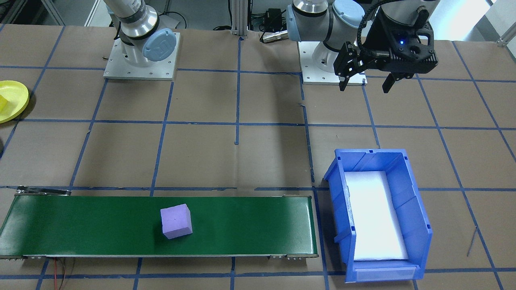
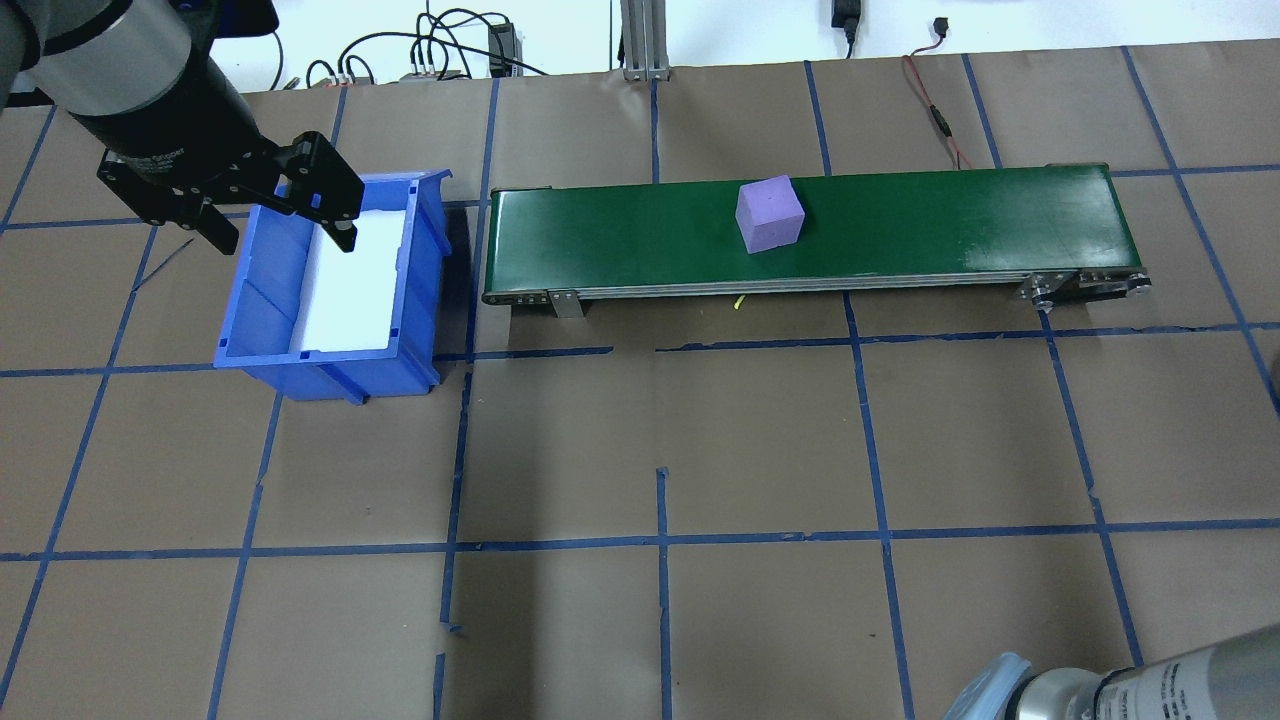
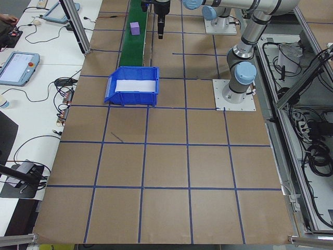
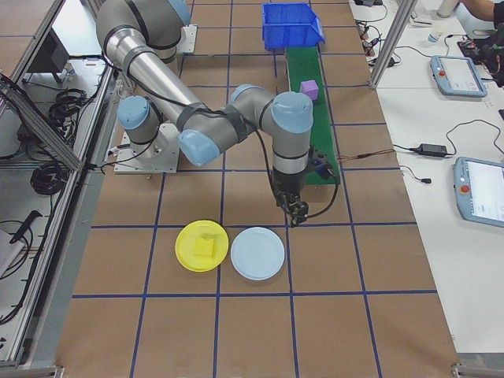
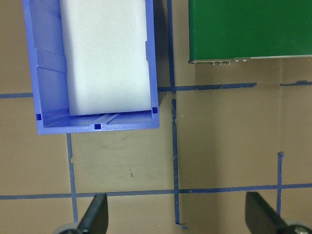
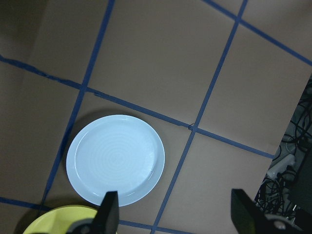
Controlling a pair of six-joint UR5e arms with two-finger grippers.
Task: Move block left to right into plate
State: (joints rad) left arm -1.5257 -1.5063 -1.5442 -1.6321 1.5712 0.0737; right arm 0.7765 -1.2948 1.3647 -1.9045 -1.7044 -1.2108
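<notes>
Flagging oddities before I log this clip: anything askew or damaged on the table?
Mostly tidy. The purple block sits slightly skewed on the green conveyor, and the blue floor tape is torn and gapped in places.

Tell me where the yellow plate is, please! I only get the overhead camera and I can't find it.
Observer: The lime-yellow plate lies past the end of the green conveyor belt, on the robot's right side.
Operator: Is anything in it?
Observer: Yes, a small yellow block lies in it.
Operator: Anything next to it?
Observer: A pale blue plate lies right beside it, with nothing on it.
</notes>
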